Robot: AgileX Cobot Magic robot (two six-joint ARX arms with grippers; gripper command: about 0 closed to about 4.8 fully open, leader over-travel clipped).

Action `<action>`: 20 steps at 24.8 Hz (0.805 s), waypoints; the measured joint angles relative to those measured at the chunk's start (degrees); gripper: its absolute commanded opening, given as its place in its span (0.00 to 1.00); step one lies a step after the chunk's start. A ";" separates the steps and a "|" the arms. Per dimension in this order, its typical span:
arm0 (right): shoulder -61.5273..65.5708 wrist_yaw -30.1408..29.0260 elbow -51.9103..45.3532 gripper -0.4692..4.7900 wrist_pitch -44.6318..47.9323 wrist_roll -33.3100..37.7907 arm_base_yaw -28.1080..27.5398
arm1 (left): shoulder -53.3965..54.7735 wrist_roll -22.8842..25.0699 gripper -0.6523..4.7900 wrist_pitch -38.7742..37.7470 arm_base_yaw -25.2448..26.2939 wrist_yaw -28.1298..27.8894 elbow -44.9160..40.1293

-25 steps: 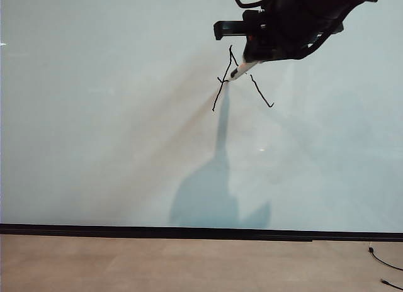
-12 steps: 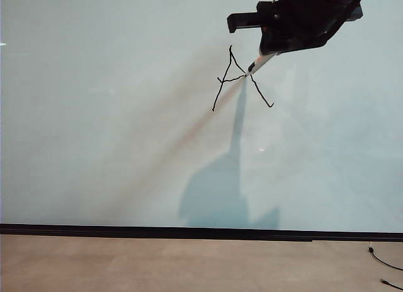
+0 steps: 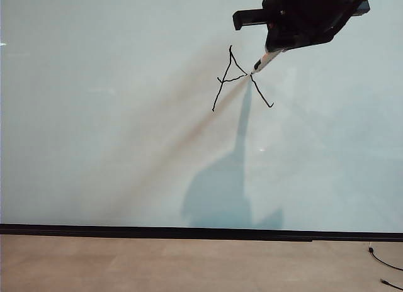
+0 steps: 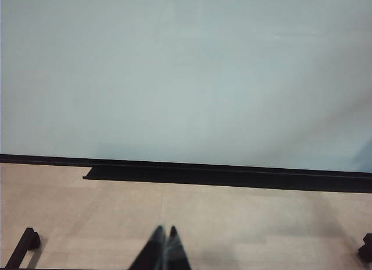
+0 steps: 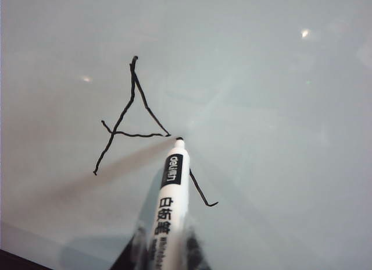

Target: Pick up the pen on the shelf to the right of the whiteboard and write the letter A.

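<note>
The letter A [image 3: 238,78] stood on the whiteboard [image 3: 113,116], toward its upper right. The right gripper [image 3: 277,48] was before the board's upper part, just right of the A, holding the pen [image 3: 263,62], whose tip sat at the gap in the A's right leg. The left gripper [image 4: 164,247] hung over the floor [image 4: 232,223], before the board's bottom edge.
</note>
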 measured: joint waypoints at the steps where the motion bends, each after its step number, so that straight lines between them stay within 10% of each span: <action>1: -0.07 0.00 0.00 0.08 -0.15 0.00 0.07 | 0.00 0.00 0.11 0.00 0.00 0.00 0.02; 20: -45.57 9.40 -12.20 0.08 -33.09 -2.78 6.03 | -0.02 0.00 0.11 0.00 0.00 0.00 0.00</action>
